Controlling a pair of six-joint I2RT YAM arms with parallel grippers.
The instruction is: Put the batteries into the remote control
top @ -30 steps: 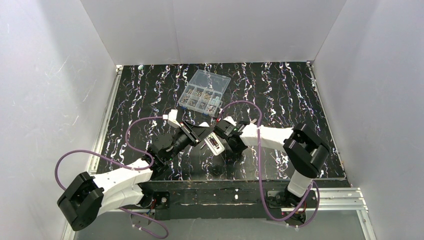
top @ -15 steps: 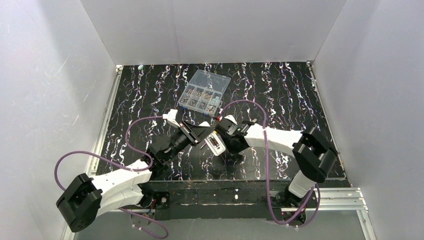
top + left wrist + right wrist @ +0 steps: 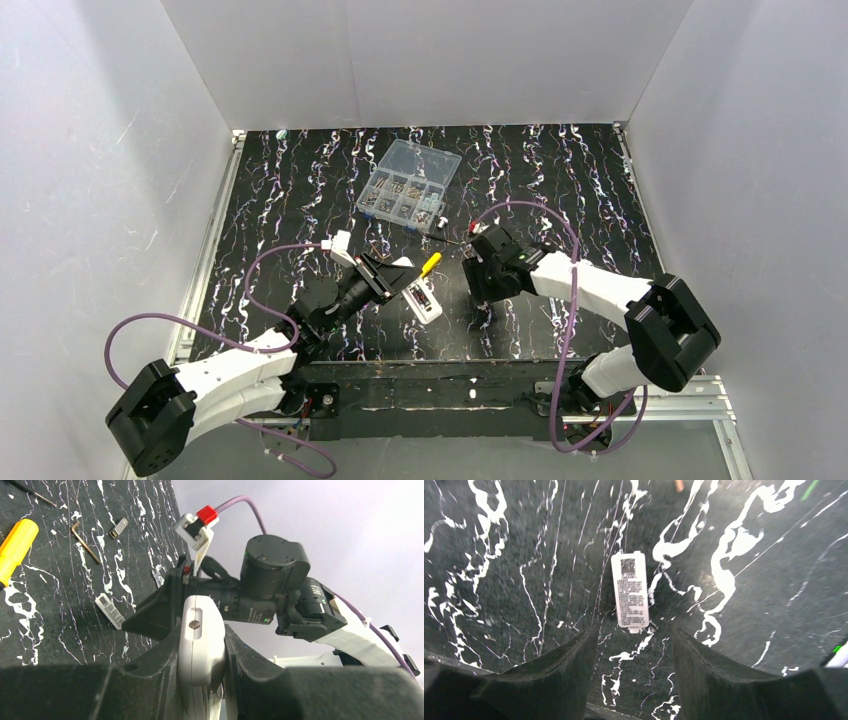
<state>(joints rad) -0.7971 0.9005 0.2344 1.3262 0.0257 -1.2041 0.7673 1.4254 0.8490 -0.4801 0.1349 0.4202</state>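
The left gripper [image 3: 408, 292] is clamped tight on the remote control [image 3: 424, 302], just beside the yellow-handled screwdriver [image 3: 430, 263]. To the right of that screwdriver, the right gripper [image 3: 634, 640] stands spread wide and holds nothing, above a white labelled cover [image 3: 630, 591].

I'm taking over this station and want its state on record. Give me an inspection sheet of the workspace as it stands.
Surface: black table with white veining; no spills seen.
Job's things: remote control clamped in the left claw; a white labelled cover lies flat on the table; batteries not made out.
Clutter: yellow-handled screwdriver, hex key, clear parts box.
Claws: left claw shut on the remote control; right claw open and empty, over the cover.
Cables: purple cables loop off both arms.
Surroundings: white walls on three sides; nothing else seen.
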